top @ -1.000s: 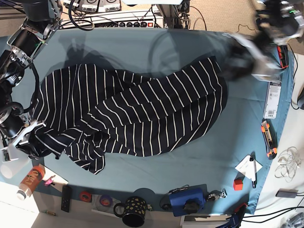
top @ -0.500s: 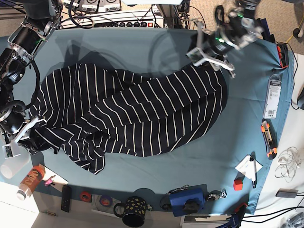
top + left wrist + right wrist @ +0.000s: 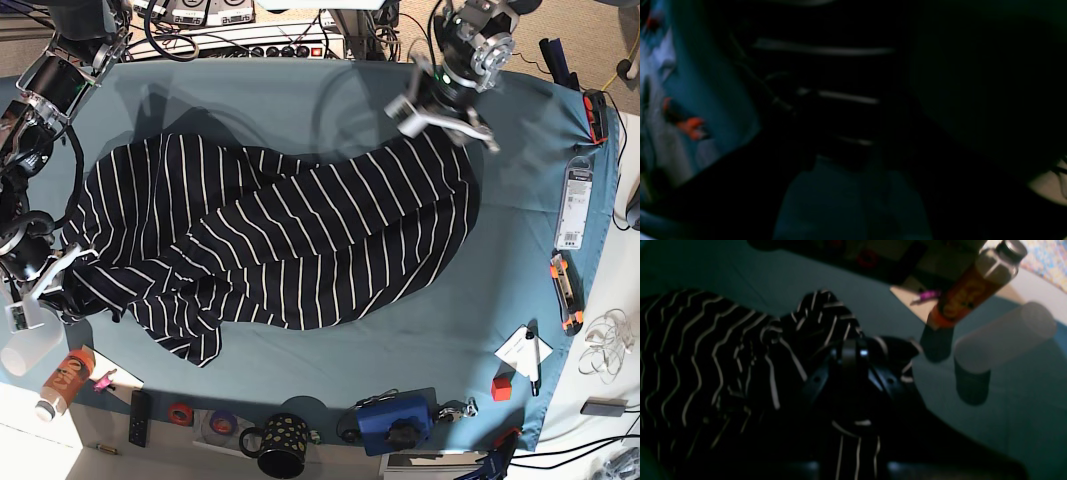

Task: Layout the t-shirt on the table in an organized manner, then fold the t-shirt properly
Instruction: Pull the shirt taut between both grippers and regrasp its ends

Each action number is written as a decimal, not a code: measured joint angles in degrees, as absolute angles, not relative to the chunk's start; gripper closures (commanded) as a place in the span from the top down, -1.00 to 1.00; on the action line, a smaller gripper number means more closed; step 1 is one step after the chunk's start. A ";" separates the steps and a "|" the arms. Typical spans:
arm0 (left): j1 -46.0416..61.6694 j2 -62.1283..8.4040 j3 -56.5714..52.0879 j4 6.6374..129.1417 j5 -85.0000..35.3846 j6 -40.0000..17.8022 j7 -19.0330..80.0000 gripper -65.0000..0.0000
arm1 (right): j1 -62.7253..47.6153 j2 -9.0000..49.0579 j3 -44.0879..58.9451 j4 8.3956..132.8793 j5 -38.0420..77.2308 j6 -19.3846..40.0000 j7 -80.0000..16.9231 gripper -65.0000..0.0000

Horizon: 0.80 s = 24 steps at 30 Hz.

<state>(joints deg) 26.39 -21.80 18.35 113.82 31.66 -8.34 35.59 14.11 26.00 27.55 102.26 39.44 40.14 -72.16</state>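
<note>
T-shirt (image 3: 280, 240): lies rumpled and unfolded on table (image 3: 520, 250), spread across centre-left of the cloth, w/ a heavy diagonal fold through the middle and bunched fabric at its lower-left corner. One end reaches up toward table's far-right area; other end crumples near the near-left edge.

Right gripper (image 3: 55, 285): at shirt's lower-left corner, base view. Jaws closed on a pinch of t-shirt fabric; right wrist view confirms striped cloth (image 3: 740, 350) gathered up to the closed fingers.

Left gripper (image 3: 443, 118): over shirt's upper-right end, base view. Fingers spread apart, straddling the fabric edge; no cloth seen clamped. Left wrist view very dark and blurred, shows only faint stripes (image 3: 826, 50) close to lens; contact w/ fabric cannot be told.

Surroundings: orange-labelled bottle (image 3: 62, 383) and clear cup (image 3: 25, 350) just off shirt's lower-left corner. Along near edge: spotted black mug (image 3: 280, 445), blue device (image 3: 395, 420). Right side: orange-black cutter (image 3: 566, 292), small red block (image 3: 501, 386), packaged item (image 3: 573, 205).
</note>
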 measured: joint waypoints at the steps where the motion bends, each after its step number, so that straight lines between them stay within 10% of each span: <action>1: 25.82 -22.09 18.31 113.65 31.88 -8.40 35.94 -0.08 | 14.11 26.00 27.53 102.26 39.44 40.14 -72.20 -1.00; 7: 22.90 -22.09 18.31 112.77 29.36 -10.33 36.53 -0.15 | 14.11 26.00 27.53 102.26 38.85 40.14 -72.20 -1.00; 12: 22.26 -22.09 18.37 112.01 25.39 -6.68 37.56 -1.00 | 14.11 26.00 27.53 102.26 37.93 40.14 -72.20 -1.00; 18: 22.00 -22.11 18.31 114.74 33.36 9.04 43.07 -1.00 | 14.09 26.00 27.53 102.26 37.93 40.12 -72.20 -1.00; 24: 20.08 -22.06 15.20 126.26 35.11 9.85 44.03 -1.00 | 14.09 26.00 27.53 102.26 38.17 40.12 -72.16 -1.00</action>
<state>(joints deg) 20.08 -22.06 15.20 126.26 35.11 9.85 44.03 14.09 26.00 27.53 102.26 38.17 40.12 -72.16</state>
